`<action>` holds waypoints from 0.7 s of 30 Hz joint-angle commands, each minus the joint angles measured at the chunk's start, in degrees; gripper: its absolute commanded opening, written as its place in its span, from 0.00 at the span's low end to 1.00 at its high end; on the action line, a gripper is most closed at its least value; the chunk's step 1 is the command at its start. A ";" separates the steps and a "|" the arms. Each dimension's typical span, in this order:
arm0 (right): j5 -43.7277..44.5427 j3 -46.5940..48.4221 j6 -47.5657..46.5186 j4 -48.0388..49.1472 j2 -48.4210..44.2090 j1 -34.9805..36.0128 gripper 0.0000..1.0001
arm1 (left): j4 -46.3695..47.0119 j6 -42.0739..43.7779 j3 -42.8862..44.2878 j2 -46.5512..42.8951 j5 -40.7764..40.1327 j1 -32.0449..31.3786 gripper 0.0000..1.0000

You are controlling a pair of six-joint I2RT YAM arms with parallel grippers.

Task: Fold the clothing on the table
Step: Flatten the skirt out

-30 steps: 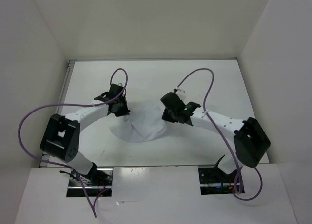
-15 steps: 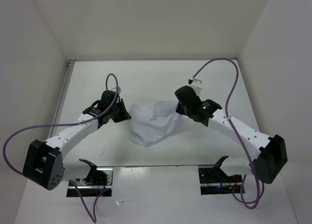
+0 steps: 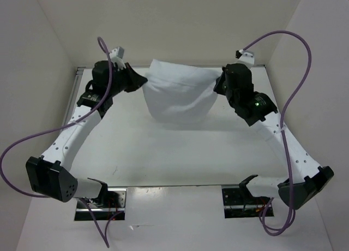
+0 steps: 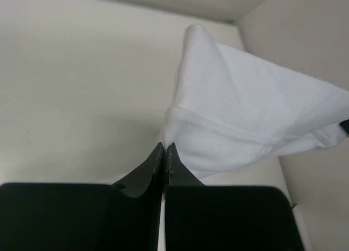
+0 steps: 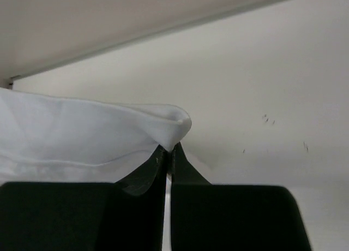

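Raised from the table (image 3: 163,153), white clothing (image 3: 177,95) hangs taut between left claw (image 3: 144,81) and right claw (image 3: 218,83), both clamped on it.

Arms: white links, black joints; left arm (image 3: 76,126), right arm (image 3: 289,147).
Hands: black, tapering fingers; left hand (image 4: 164,153), right hand (image 5: 167,151).
Cables (image 3: 283,33): purple, thin.
Right wrist: small green light (image 3: 255,103).

White walls (image 3: 174,27) on three sides
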 commanded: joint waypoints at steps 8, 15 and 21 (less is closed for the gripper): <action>-9.48 -3.47 -14.29 10.56 -8.20 -1.24 0.00 | 18.48 -2.21 -8.99 -4.20 15.03 5.02 0.00; -17.14 -17.27 -9.11 4.23 -14.07 2.97 0.00 | 20.07 -4.84 -33.08 -13.08 13.37 1.95 0.00; -17.14 -18.44 -7.43 -0.95 -16.73 2.98 0.00 | 13.59 -4.23 -34.28 -24.42 9.93 1.94 0.00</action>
